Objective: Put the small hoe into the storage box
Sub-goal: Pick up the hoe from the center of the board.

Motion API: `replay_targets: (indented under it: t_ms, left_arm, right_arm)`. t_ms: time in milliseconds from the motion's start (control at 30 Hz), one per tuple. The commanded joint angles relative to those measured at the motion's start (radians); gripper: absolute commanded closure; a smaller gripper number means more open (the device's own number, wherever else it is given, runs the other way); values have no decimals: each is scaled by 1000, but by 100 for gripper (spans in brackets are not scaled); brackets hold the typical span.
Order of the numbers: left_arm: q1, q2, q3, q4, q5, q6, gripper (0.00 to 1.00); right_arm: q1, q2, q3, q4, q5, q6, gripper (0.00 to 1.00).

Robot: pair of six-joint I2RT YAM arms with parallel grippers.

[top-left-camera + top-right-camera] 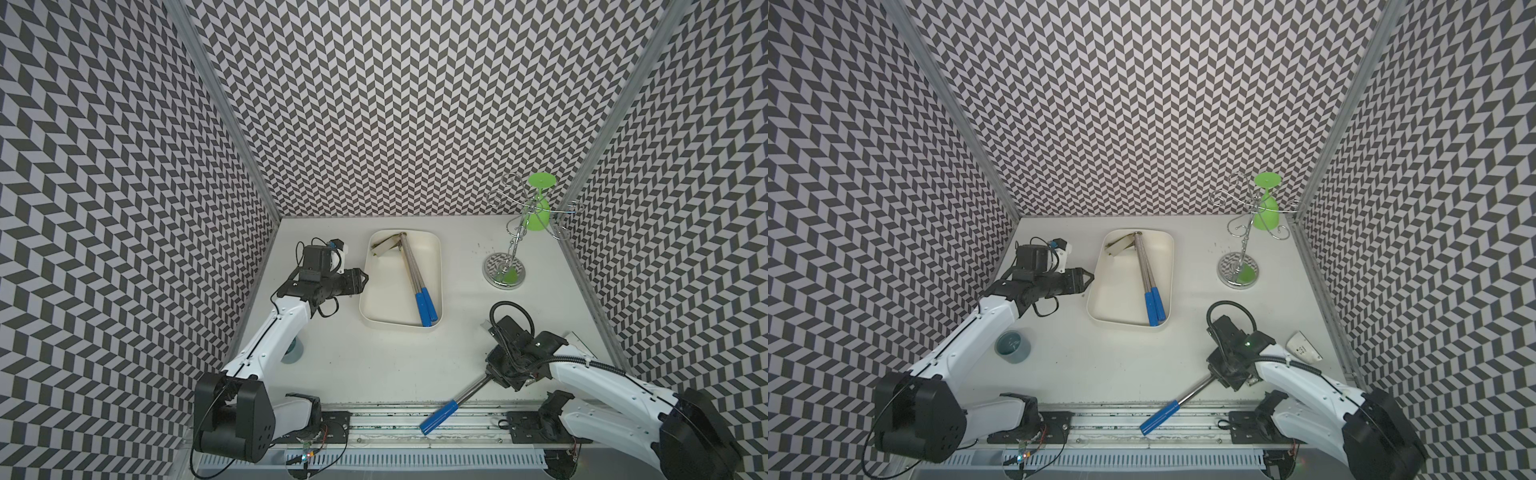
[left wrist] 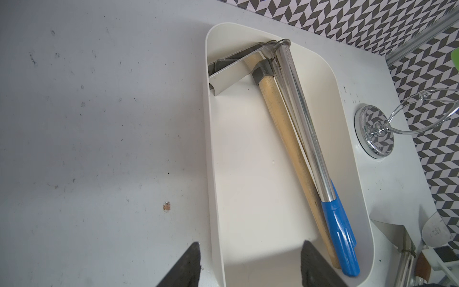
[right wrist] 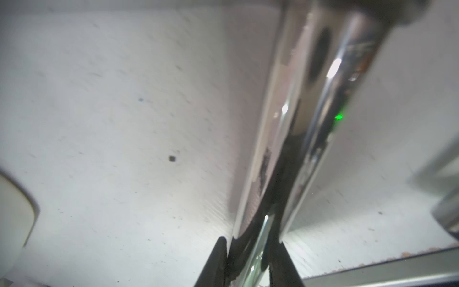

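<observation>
Nearest, the small hoe (image 1: 457, 404) angled across the worktop's (image 1: 374, 365) front edge, blue grip (image 1: 438, 417) overhanging, with the right tool (image 1: 500, 374) clamped on its chrome shaft (image 3: 310, 124) (stiff, slick, probably head-heavy, so a hold near the blade seemed wise). Farther back, the left tool (image 1: 360, 277) stood wide beside the storage box (image 1: 384, 295), which held other hoes (image 1: 415, 270).

Blue-gripped silver hoes (image 1: 411, 268) lie in the cream-white storage box (image 1: 382, 299). Black-and-white chevrons pattern the wall (image 1: 415, 104) behind the box.
</observation>
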Motion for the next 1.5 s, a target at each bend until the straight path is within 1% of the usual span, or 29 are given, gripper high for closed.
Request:
replay_targets:
  t_ms: [0,200,400,500,567,633,700,767,867,967,1133,1233,1300,1467]
  left_arm:
    - [-5,5,0,13,-8,9,35]
    - [-6,13,3,7,-21,11,35]
    - [-5,34,32,-8,-29,9,35]
    - [-4,46,52,-15,-33,7,35]
    - [-1,54,68,-15,-31,0,35]
    - [1,61,84,-16,-28,-8,35]
    - [3,68,101,-15,-28,-17,35]
    - [9,79,123,-21,-19,-28,35]
    - [13,102,162,-43,-16,-29,35]
    - [21,115,188,-50,-21,-31,35]
    - [33,135,221,-62,-20,-30,35]
    - [39,141,228,-64,-19,-30,35]
    - [43,146,232,-65,-19,-28,35]
    - [54,162,232,-59,-13,-28,35]
  right_arm:
    - [1,9,42,7,23,-44,85]
    - [1,26,190,-22,79,-130,93]
    - [1,35,387,-130,141,-220,97]
    - [1,30,488,-146,158,-285,99]
    - [1,59,574,-145,191,-363,100]
    - [0,127,677,-143,221,-474,100]
    - [1,235,805,-156,230,-608,100]
    - [1,367,981,-213,228,-733,100]
    - [10,546,1242,-353,250,-870,100]
    - [16,689,1461,-432,303,-962,100]
    - [25,914,1823,-531,375,-1061,100]
    - [27,1008,1958,-531,382,-1097,100]
    - [27,1055,2010,-530,363,-1095,100]
    - [42,1118,2025,-489,347,-1096,100]
